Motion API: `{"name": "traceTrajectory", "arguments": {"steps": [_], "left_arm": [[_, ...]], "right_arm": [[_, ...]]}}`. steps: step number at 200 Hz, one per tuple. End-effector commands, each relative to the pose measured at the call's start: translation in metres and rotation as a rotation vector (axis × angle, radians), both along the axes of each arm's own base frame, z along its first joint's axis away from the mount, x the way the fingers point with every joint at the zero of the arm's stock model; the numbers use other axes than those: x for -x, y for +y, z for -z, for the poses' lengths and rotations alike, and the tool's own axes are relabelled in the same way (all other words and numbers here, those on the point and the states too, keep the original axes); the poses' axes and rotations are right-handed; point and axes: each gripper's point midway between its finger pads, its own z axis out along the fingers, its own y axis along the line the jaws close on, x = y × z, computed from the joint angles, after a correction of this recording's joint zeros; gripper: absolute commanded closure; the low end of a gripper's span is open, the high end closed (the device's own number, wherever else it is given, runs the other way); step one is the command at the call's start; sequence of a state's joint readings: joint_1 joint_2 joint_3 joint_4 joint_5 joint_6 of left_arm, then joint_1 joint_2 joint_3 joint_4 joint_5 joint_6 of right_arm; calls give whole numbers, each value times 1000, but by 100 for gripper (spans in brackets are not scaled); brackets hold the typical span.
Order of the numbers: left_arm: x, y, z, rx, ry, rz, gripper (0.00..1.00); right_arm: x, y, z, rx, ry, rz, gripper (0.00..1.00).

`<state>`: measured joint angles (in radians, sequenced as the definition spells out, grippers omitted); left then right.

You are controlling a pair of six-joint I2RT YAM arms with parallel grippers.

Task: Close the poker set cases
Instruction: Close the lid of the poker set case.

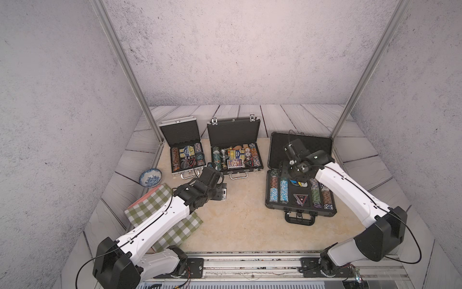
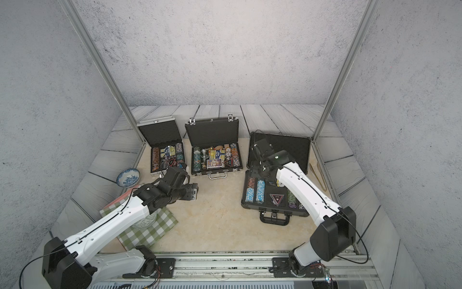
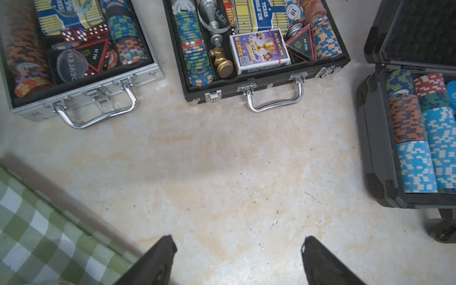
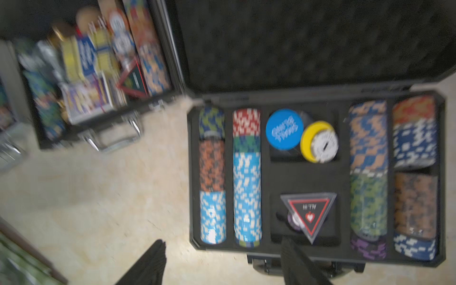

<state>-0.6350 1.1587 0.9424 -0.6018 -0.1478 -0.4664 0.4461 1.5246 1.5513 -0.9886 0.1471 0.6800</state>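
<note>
Silver case (image 1: pixel 180 135), middle black case (image 1: pixel 233 131) and large black case (image 1: pixel 277 150): all open, lids raised at back, handles toward the robot, long axes side to side. First two lie ahead of left gripper (image 3: pixel 238 240), jaws wide, empty; third sits under right gripper (image 4: pixel 223 243), jaws apart, empty. Beige mat (image 1: pixel 237 217) beneath, pale plank tabletop (image 1: pixel 362 175) beyond, grey textured walls (image 1: pixel 250 50) around.
</note>
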Motion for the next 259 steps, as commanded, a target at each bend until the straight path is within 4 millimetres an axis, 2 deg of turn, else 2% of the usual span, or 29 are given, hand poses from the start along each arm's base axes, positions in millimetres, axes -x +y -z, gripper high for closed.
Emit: {"name": "traceTrajectory", "arguments": {"steps": [1, 43, 75, 118, 174, 259], "left_arm": [[5, -3, 7, 3, 28, 38, 16], [10, -10, 15, 11, 74, 71, 16], [9, -12, 16, 5, 87, 79, 16], [6, -12, 17, -2, 87, 70, 16], [4, -14, 20, -8, 93, 70, 16], [1, -9, 21, -37, 84, 56, 16]], "right_arm": [[-37, -18, -16, -27, -33, 33, 25], [-106, -54, -49, -181, -168, 177, 25], [-141, -78, -58, -227, -240, 265, 25], [-174, -113, -43, -315, -260, 418, 25], [-200, -153, -19, -449, -282, 628, 26], [-235, -170, 22, -530, -254, 759, 27]]}}
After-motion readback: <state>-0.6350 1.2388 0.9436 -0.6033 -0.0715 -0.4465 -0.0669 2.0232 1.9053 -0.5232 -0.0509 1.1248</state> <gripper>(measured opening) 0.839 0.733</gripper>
